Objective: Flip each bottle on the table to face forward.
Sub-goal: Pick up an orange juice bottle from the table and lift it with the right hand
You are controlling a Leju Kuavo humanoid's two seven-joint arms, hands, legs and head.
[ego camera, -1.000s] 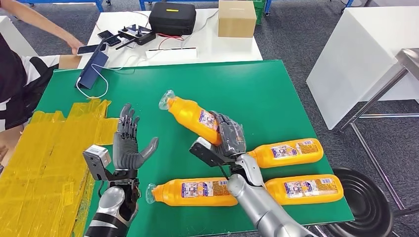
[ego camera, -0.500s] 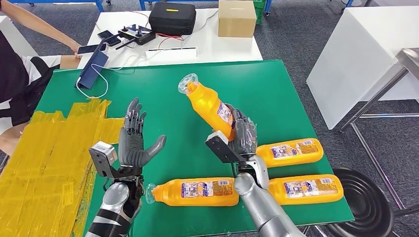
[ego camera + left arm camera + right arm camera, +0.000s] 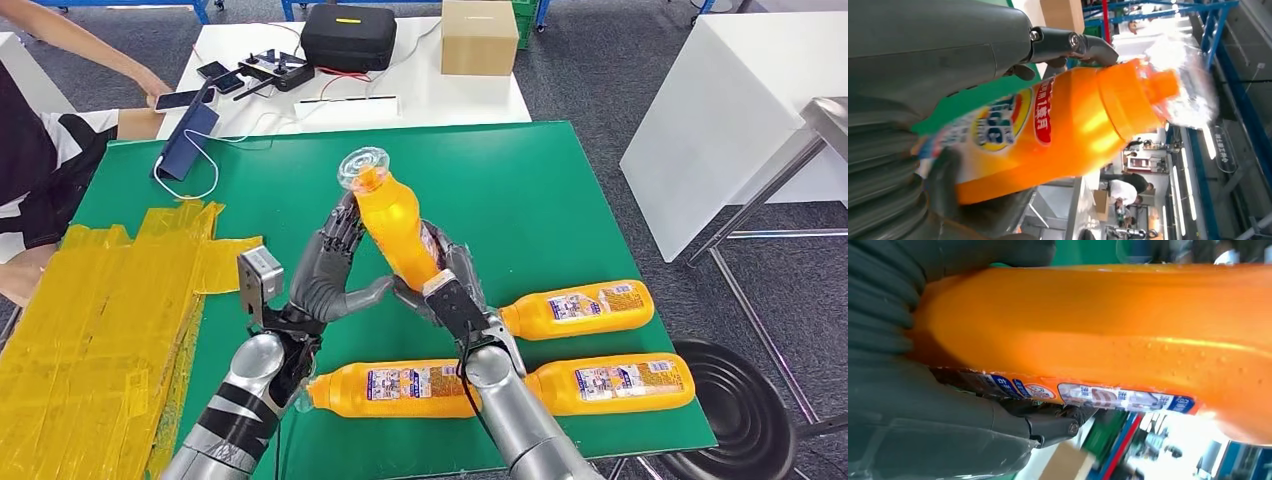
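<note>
An orange bottle [image 3: 395, 225] with a clear cap [image 3: 362, 165] stands nearly upright above the green table [image 3: 560, 190], and my right hand [image 3: 452, 288] grips its lower body. My left hand [image 3: 330, 272] has its spread fingers against the bottle's left side and its thumb under the base, not closed round it. In the left wrist view the bottle [image 3: 1068, 125] lies between thumb and fingers, with its front label showing. The right wrist view has the bottle [image 3: 1108, 325] close up in that hand. Three more orange bottles lie on their sides: [image 3: 395, 388], [image 3: 580, 308], [image 3: 615, 383].
Yellow tape [image 3: 90, 300] covers the table's left part. A blue device with a white cable [image 3: 187, 140] lies at the far left corner. A person [image 3: 40, 150] sits at the left. A white table behind carries a black case [image 3: 350, 35] and a cardboard box [image 3: 480, 35]. A black stool [image 3: 745, 410] stands at right.
My right hand has swung the bottle from slanting to nearly upright and brought it left. My left hand has moved right and now touches the bottle.
</note>
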